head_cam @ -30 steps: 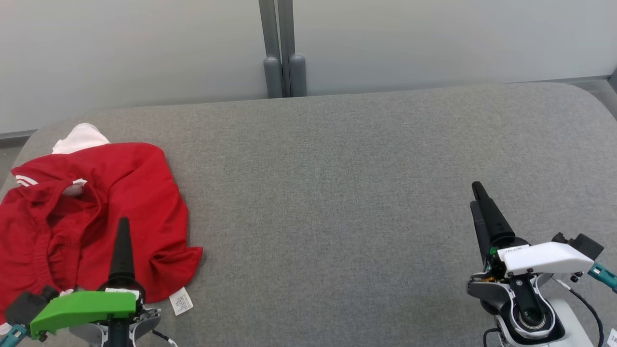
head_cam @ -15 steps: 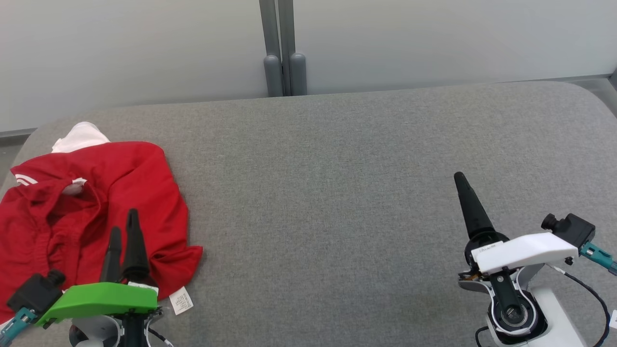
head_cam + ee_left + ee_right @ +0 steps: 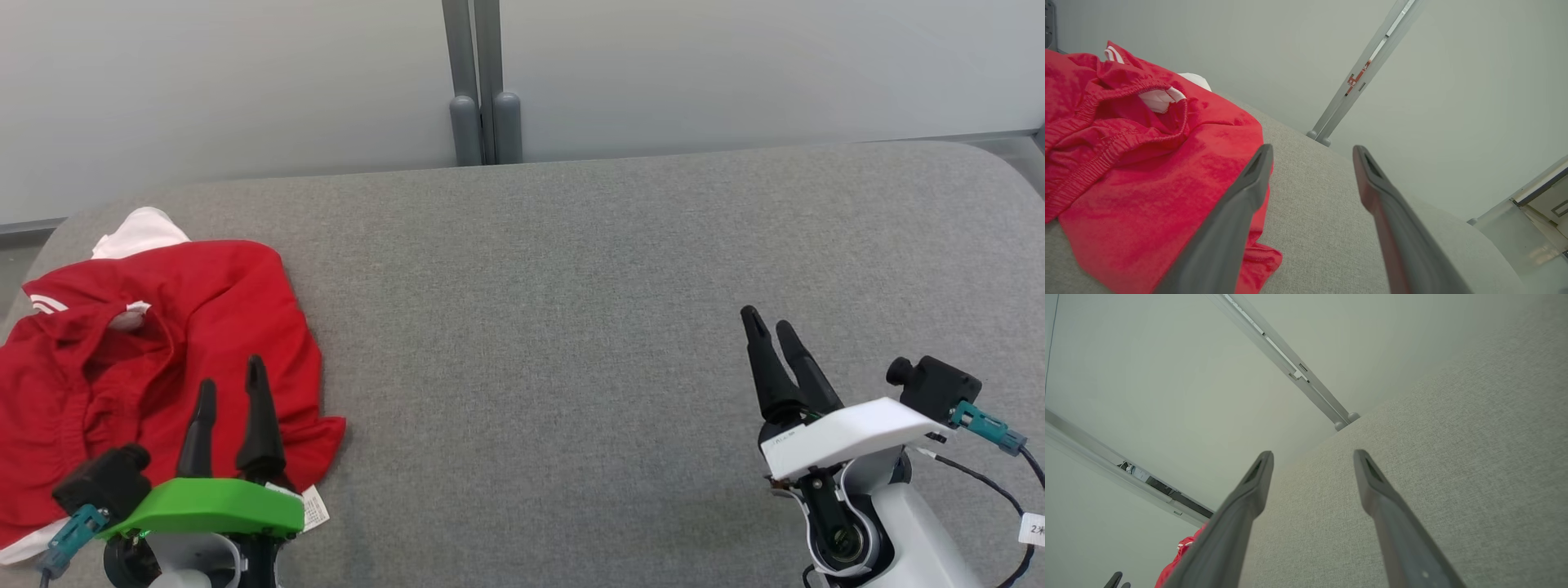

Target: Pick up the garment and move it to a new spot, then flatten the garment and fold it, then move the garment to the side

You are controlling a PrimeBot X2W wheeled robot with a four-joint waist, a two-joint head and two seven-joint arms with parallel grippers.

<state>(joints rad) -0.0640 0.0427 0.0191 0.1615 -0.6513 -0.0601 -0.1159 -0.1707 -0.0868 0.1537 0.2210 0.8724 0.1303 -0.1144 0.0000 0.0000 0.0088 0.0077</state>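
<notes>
- Head view, nearest: the left gripper rises from a green cover at the lower left. Its two dark fingers are spread well apart and hold nothing.
- The right gripper stands at the lower right under a white cover. Its fingers are likewise parted and empty over the bare grey padded surface, well apart from the cloth.
- The red garment lies crumpled on the left end of that surface. Both left fingertips show in front of its near right part.
- Left wrist view: the left gripper has one finger across the garment and the other over bare grey. The cloth's right border runs just inside the gap. Whether either finger touches the cloth cannot be told.
- A white care label at the near hem is partly hidden behind the green cover, its print too small to read.
- The garment's left side is cut off by the edge of the head view, and its near edge is hidden behind the left wrist.
- Farther back, a white piece shows at the garment's far edge.
- Right wrist view: the right gripper is wide, with only a sliver of the red garment beside one finger.
- Beyond the surface stands a pale wall with a grey post.
</notes>
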